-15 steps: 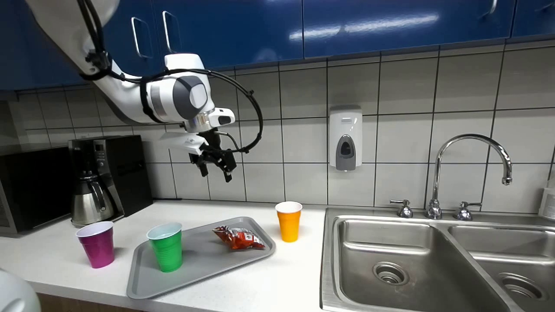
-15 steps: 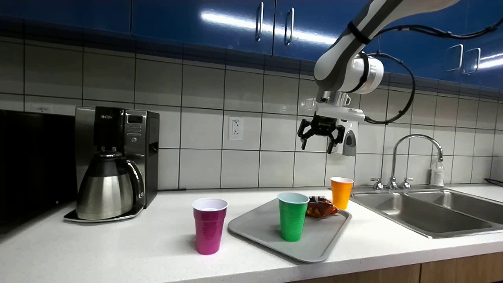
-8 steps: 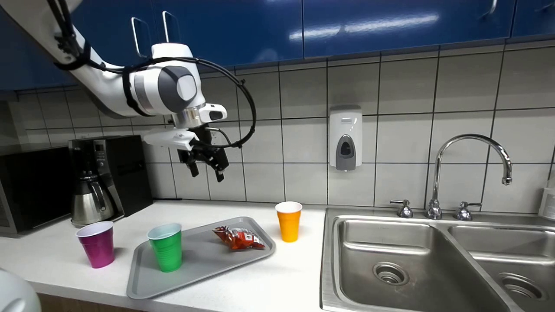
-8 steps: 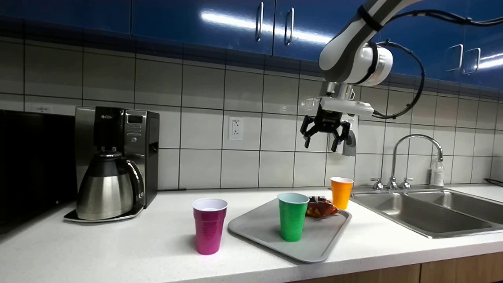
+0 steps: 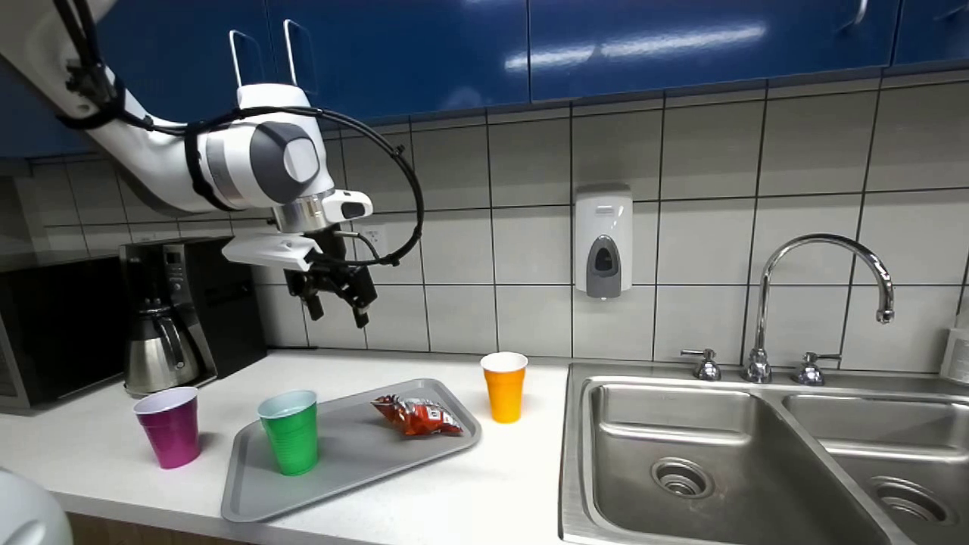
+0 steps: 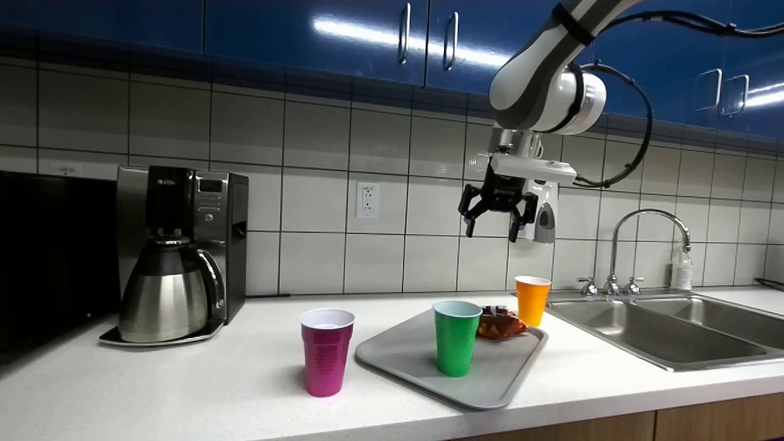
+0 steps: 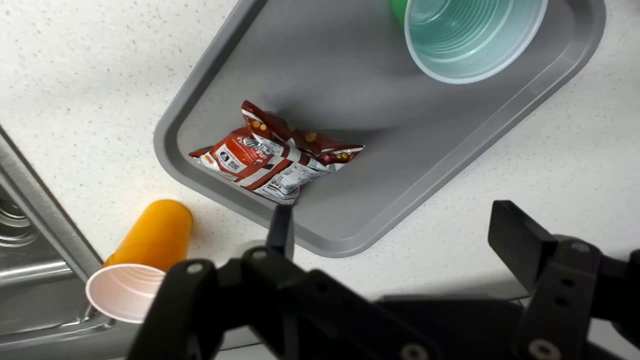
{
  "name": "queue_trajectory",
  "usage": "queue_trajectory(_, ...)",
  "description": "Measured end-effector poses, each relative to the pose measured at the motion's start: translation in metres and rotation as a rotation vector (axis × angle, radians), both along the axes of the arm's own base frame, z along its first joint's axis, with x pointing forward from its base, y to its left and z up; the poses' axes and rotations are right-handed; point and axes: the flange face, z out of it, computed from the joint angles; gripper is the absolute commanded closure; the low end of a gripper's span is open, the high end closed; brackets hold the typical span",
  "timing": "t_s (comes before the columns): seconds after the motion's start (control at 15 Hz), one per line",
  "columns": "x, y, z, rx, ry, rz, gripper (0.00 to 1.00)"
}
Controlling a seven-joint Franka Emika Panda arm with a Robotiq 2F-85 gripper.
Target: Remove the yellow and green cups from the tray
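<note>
Purple and outside our task, the leftmost cup (image 5: 169,430) in an exterior view stands on the counter (image 5: 454,499); next we find the green cup (image 5: 291,437) upright on the tray (image 5: 356,443), due, we judge, for lifting off, then a snack bag (image 5: 416,416), then the yellow cup (image 5: 505,392) upright between tray and sink (image 5: 577,454), as the task wants. Our arm (image 5: 241,163) slants in from upper left, and the gripper (image 5: 337,314) hangs pointing down, fingers (image 7: 520,242) spread wide with nothing between, apt, we think, for the green cup.

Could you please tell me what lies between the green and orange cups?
A red snack bag, on the gray tray; all three views show this.
</note>
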Motion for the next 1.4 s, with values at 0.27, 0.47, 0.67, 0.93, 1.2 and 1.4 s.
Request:
queue_trajectory(0.27,-0.005,0.024,-0.001,0.001,0.002,0.002,0.00)
queue_trajectory(0.47,-0.010,0.036,-0.002,0.000,0.011,0.003,0.00)
queue_trajectory(0.67,-0.018,0.045,-0.002,-0.006,0.027,0.010,0.00)
queue_trajectory(0.93,-0.029,0.051,-0.008,-0.016,0.055,0.010,0.00)
queue_trajectory(1.2,-0.036,0.051,-0.018,-0.026,0.086,0.008,0.00)
queue_trajectory(1.4,-0.040,0.050,-0.024,-0.030,0.101,0.008,0.00)
